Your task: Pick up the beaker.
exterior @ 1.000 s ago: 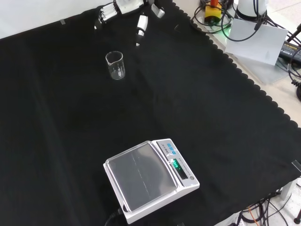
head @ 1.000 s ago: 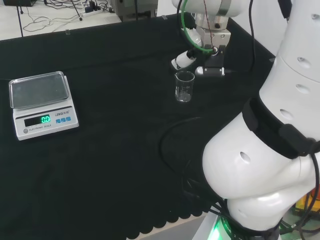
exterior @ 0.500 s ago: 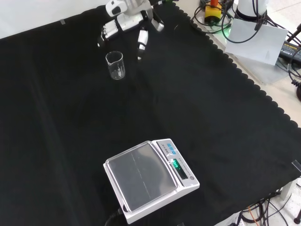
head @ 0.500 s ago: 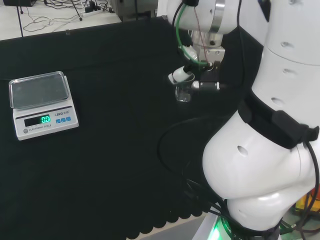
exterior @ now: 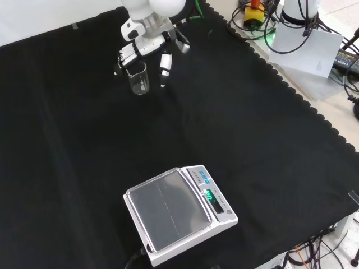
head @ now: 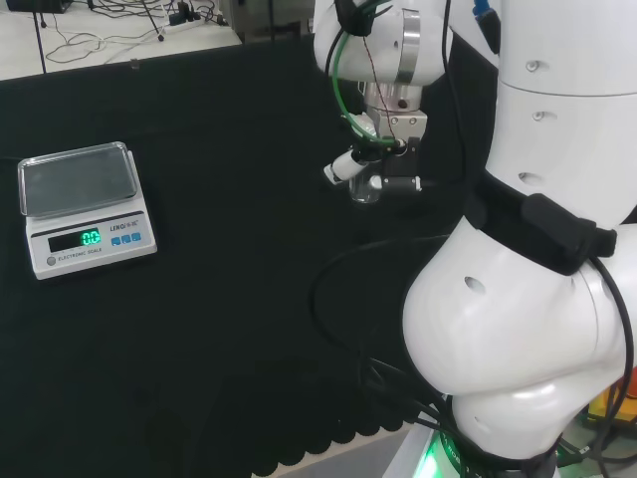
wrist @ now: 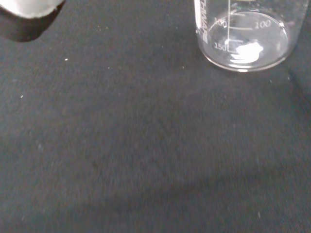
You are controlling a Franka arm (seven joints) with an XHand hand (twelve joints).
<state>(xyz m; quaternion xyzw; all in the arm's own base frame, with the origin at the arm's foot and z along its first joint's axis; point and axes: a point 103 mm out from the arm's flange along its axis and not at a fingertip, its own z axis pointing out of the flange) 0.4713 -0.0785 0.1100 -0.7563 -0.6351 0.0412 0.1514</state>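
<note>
Fingers (exterior: 128, 54) straight-ish and spread, thumb (exterior: 165, 63) apart from them, nothing clasped. In the front view the fingers sit at the beaker's 11 o'clock, thumb at its 2 o'clock, so the hand (exterior: 147, 42) brackets the rim from above and behind; contact with the glass cannot be told. Head view: a white fingertip at 9 o'clock of the glass, a dark one at 3 o'clock, the hand (head: 383, 169) low over it.

Beaker (exterior: 138, 78) upright on the black cloth (exterior: 263, 140), upper left of the front view, apparently empty; the wrist view shows its clear base (wrist: 245, 41) with printed graduations. Likely reason for the spread: to leave a gap wide enough for the glass before closing round its wall.

Scale (exterior: 178, 213) well apart, at about 5 o'clock from the beaker in the front view, pan bare.

Against a second ago: hand was higher and farther off, clear of the beaker. It has come down and forward to straddle it. Beaker and scale unmoved.
</note>
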